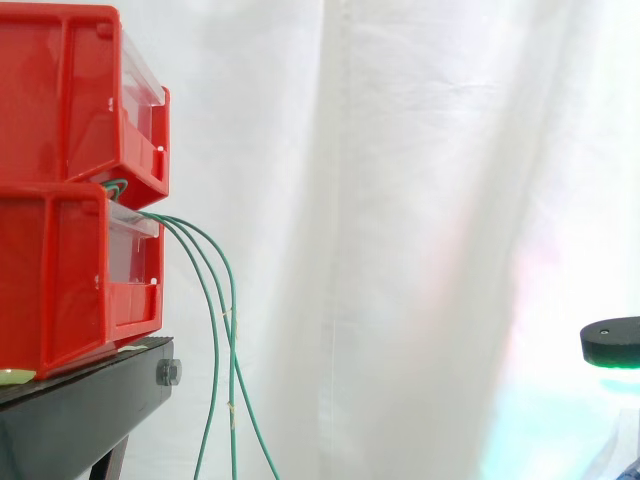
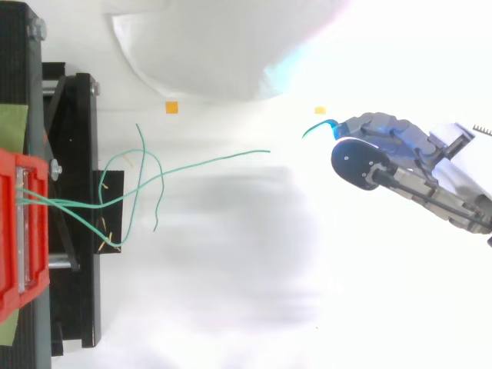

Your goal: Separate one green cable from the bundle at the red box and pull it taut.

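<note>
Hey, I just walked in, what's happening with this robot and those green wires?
A robot hand is out to the side of two stacked red boxes on a black stand. Green cables come out between the boxes and hang loose. One cable reaches out toward the hand, and a short green end shows right beside it, but I cannot tell whether the hand holds it. Nothing looks pulled tight yet.

Very bright, glare blown white, with soft grey shadows.
</note>
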Robot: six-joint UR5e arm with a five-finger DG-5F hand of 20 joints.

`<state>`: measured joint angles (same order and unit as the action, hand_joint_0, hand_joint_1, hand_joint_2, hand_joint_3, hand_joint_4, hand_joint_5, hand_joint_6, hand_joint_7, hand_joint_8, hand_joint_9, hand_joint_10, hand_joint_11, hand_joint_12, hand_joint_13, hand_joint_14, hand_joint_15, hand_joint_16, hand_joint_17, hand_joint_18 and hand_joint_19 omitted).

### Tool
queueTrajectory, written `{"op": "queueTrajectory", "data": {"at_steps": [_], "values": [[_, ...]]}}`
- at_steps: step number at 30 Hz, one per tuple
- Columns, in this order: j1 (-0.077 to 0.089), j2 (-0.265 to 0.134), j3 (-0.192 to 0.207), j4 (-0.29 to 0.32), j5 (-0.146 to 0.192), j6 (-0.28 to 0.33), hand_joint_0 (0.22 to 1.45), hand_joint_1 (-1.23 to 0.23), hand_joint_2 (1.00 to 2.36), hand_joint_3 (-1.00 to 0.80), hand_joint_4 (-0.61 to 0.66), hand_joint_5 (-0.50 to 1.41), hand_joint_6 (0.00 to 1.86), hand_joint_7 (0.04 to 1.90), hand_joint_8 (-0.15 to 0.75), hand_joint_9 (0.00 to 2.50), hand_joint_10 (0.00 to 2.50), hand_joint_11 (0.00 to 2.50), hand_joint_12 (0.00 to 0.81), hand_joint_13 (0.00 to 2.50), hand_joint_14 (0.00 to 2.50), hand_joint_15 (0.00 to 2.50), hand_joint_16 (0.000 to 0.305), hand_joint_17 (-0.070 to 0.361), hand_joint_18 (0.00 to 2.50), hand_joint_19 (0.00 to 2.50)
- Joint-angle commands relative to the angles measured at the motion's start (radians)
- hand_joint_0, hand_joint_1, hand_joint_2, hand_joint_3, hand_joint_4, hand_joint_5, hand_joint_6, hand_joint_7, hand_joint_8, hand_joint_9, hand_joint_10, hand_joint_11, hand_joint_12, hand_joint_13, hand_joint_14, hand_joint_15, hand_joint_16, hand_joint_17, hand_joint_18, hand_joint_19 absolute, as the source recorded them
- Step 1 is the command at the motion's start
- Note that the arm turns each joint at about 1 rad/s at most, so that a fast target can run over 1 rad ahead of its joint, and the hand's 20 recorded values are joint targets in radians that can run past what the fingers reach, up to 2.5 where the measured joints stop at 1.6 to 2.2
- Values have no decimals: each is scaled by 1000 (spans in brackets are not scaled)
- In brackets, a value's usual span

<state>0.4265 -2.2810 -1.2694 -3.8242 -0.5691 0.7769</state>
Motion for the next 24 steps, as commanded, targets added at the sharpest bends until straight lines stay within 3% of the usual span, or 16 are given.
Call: {"op": "queueTrajectory", "data": {"at_steps": [1,3,5,6,7,9,10,11,12,15,16,17,19,20,23,24], "values": [[0,0,-1,0,0,1,437,-393,1000,-500,206,-188,501,670,210,227,5,247,239,31,8,239,41,92,0,593],[0,0,1,0,0,-1,441,-433,1000,-500,169,-216,502,690,234,240,6,296,248,133,10,311,41,93,130,613],[0,0,1,0,2,-1,438,-344,1000,-500,145,-164,502,698,223,565,8,287,244,78,5,153,38,86,3,515],[0,0,1,0,0,-1,436,-352,1000,-500,203,-163,502,732,227,295,6,263,251,35,6,199,40,91,2,558],[0,0,1,0,0,-1,436,-363,1000,-500,271,-180,502,756,247,286,7,285,255,99,8,243,40,90,65,575],[0,0,-1,0,0,-1,437,-372,1000,-500,233,-214,502,764,247,233,7,318,252,125,9,296,40,90,115,606],[2,0,-1,0,0,-1,441,-388,1000,-500,198,-156,502,731,211,307,7,287,243,76,9,271,41,93,29,594],[0,0,-1,0,0,-1,443,-426,1000,-500,180,-148,502,740,219,637,9,337,257,202,6,166,34,77,123,504],[0,0,-1,0,0,-1,446,-425,1000,-500,187,-137,502,743,212,477,8,321,248,93,8,184,37,84,59,541],[0,0,1,0,0,-1,454,-453,1000,-500,254,-190,502,797,220,284,9,309,237,189,10,319,35,79,163,624],[0,0,-1,0,0,-1,456,-459,1000,-500,176,-132,502,730,175,389,7,268,224,88,9,252,38,85,28,610],[0,0,1,0,0,-1,454,-468,1000,-500,186,-149,502,729,197,604,7,260,237,168,5,146,35,78,108,519],[0,0,1,-2,0,-1,458,-475,1000,-500,216,-147,502,746,205,328,6,235,245,147,7,217,36,81,121,576],[0,0,1,-3,0,-1,454,-445,1000,-500,251,-179,502,754,219,338,7,309,252,286,11,351,37,84,225,634],[0,0,-1,-2,2,1,451,-408,1000,-500,178,-133,502,751,220,615,8,318,263,314,9,253,36,80,268,579],[0,0,-1,-2,2,1,450,-419,1000,-500,240,-131,503,816,218,423,9,295,269,269,11,297,37,84,260,610]]}}
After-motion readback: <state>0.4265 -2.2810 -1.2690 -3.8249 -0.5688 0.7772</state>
